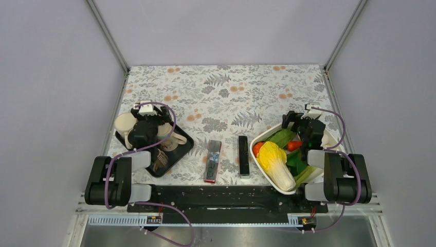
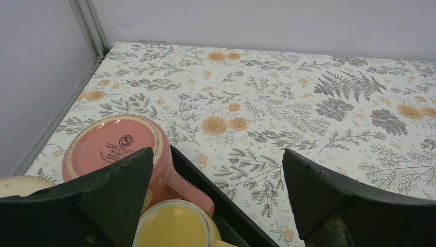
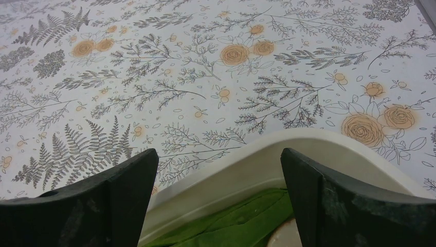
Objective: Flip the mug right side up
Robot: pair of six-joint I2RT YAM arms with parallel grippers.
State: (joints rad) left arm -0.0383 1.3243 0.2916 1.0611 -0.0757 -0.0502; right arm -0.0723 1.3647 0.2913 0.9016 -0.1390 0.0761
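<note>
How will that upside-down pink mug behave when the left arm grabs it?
The pink mug looks like glazed ceramic, so it is probably rigid, fairly heavy and slick. Resting rim-down it seems stable and unlikely to roll. It sits right beside the yellow mug in the black tray, so chipping seems possible.

Robot test booth in a lab, not a home. Closed in by bare grey panels [image 1: 46, 92] and metal frame posts [image 1: 107, 34], with two arms [image 1: 110, 177] bolted to a black rail [image 1: 226, 194] and purple cables [image 1: 174, 119] looping off them. Homely only in the flowered tablecloth [image 1: 226, 92], the tray [image 1: 175, 157] of mugs [image 1: 123, 123] and the tub [image 1: 255, 140] of vegetables [image 1: 275, 162].
</note>
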